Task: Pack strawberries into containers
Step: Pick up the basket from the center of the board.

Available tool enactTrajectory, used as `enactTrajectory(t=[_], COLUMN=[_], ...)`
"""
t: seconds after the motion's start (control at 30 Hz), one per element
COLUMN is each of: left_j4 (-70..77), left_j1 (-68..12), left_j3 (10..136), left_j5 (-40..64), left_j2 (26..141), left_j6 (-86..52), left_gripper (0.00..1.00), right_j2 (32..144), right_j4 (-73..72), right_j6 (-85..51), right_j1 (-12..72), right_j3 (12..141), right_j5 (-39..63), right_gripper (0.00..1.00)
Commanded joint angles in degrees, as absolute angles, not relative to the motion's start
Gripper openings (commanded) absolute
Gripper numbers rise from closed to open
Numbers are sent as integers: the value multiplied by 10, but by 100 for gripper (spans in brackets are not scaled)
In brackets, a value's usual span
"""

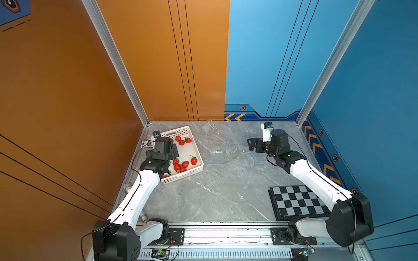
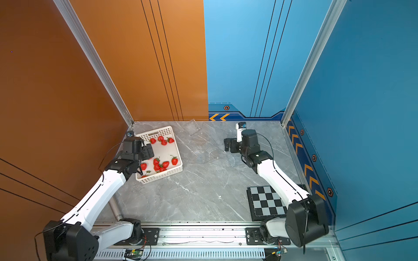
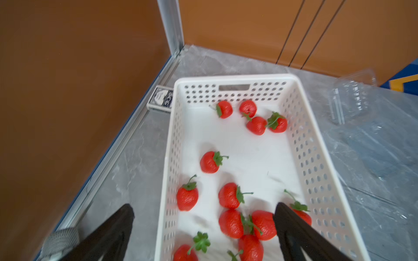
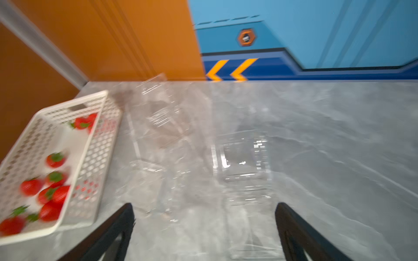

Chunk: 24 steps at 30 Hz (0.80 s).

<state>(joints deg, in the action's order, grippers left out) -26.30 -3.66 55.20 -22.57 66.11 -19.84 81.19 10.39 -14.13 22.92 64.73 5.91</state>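
Note:
Several red strawberries [image 1: 193, 161] [image 2: 174, 161] [image 3: 230, 195] [image 4: 55, 160] lie loose in a white perforated basket [image 1: 183, 176] [image 2: 158, 177] [image 3: 235, 90] at the back left. My left gripper [image 1: 175, 151] [image 2: 148, 151] [image 3: 203, 206] hangs open over the basket's left side, one finger outside its wall, holding nothing. Clear clamshell containers lie mid-table: one by the back wall [image 1: 210, 127] [image 2: 192, 127] [image 3: 352, 99] [image 4: 158, 108], others nearer [image 1: 222, 153] [image 2: 200, 156] [image 4: 244, 158]. Right of them my right gripper [image 1: 253, 145] [image 2: 229, 145] [image 4: 204, 206] is open and empty.
A black and grey chessboard [image 1: 298, 201] lies at the front right under my right arm. A card box [image 1: 147, 143] [image 3: 161, 99] sits between the basket and the orange left wall. Walls close the back and both sides.

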Motion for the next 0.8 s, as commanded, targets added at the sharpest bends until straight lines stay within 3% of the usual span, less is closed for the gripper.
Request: enactTrajectory(t=[0.0, 0.1, 0.23, 0.37, 0.53, 0.77], left_j4=[-423, -447, -455, -452, -438, -433], left_j1=[34, 85, 151, 182, 187, 190], left_j3=[579, 586, 586, 616, 638, 659], left_j5=[-143, -143, -67, -4, 22, 15], left_j2=[651, 659, 699, 753, 798, 859], left_j6=[-253, -253, -254, -258, -265, -259], left_gripper=[99, 99, 100, 92, 81, 74], right_j2=[897, 1001, 1123, 1223, 1322, 1408], right_j4=[304, 375, 420, 454, 474, 491], right_j6=[-170, -176, -174, -174, -169, -173], right_j1=[285, 332, 382, 415, 437, 441], right_j3=[769, 889, 1023, 1143, 1253, 1345], right_j5=[97, 100, 89, 72, 80, 80], right_gripper=[96, 93, 90, 88, 83, 77])
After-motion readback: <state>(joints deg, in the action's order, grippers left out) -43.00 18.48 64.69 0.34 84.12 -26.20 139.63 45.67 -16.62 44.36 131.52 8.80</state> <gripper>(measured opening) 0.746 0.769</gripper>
